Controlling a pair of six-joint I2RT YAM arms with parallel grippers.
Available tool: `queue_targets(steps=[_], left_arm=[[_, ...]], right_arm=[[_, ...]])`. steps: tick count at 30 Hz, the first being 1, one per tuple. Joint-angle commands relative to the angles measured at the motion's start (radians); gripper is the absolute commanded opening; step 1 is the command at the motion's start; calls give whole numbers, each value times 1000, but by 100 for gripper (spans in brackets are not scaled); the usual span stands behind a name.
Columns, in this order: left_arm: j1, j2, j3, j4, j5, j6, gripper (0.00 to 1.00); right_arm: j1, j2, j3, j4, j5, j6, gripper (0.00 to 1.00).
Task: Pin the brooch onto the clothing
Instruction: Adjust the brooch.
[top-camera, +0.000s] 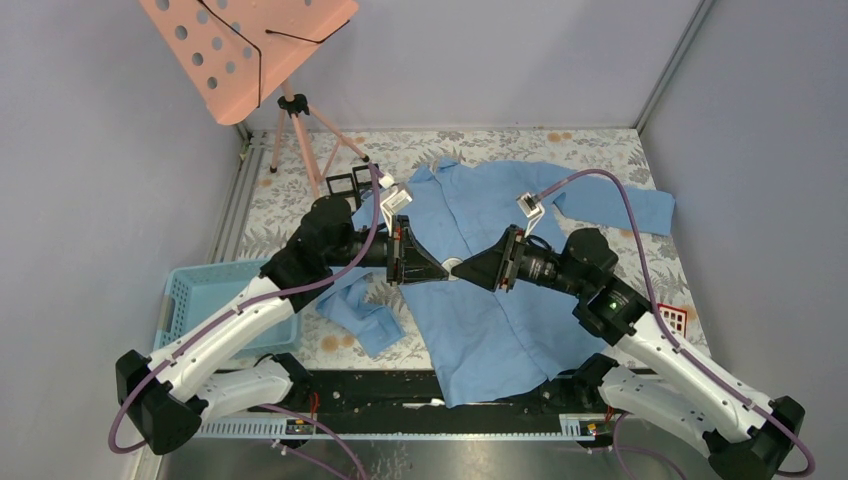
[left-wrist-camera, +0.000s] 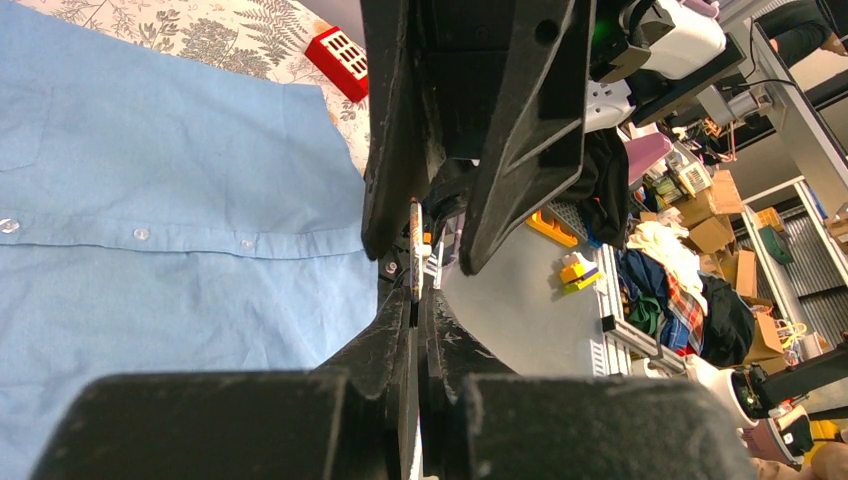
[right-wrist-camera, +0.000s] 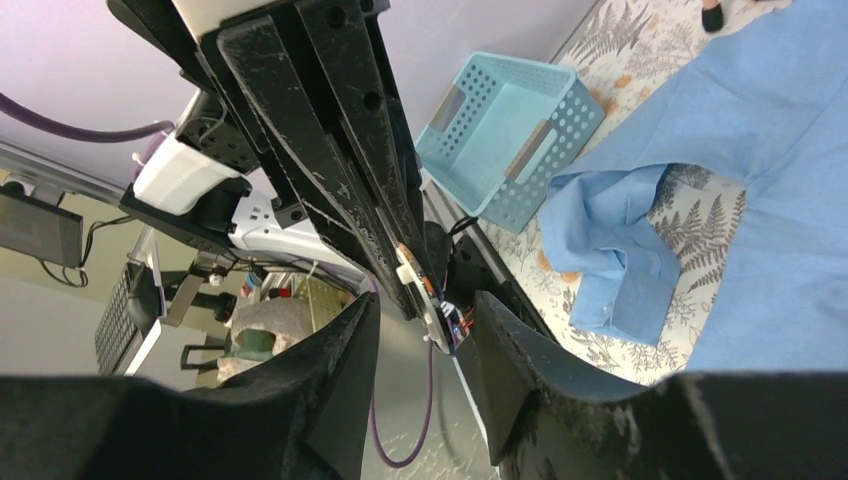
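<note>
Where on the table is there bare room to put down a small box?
Free: the floral cloth behind the shirt collar, between tripod and right wall; also the strip between the right sleeve and the red block. Crowded: the shirt's middle, where the left arm's fingers and the right arm's fingers meet, and beside the basket.

Left pincer clamped, tip-to-tip with the parted right pincer.

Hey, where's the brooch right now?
In the top view the brooch is mid-table over the shirt. It is pinched in the shut left gripper, and the open right gripper has a finger on either side of it.
</note>
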Motion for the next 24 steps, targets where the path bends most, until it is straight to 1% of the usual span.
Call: queue_targets(steps=[1, 13, 18, 24], left_arm=[[-2, -12, 7, 52, 26, 2, 0], [-2, -17, 7, 52, 40, 5, 0], [-1, -22, 5, 52, 49, 6, 0], [-2, -22, 4, 81, 63, 2, 0]], right_arm=[[9, 23, 10, 44, -74, 0, 45], [10, 12, -9, 63, -65, 0, 39], [9, 13, -11, 69, -62, 1, 34], [10, 23, -9, 68, -65, 0, 24]])
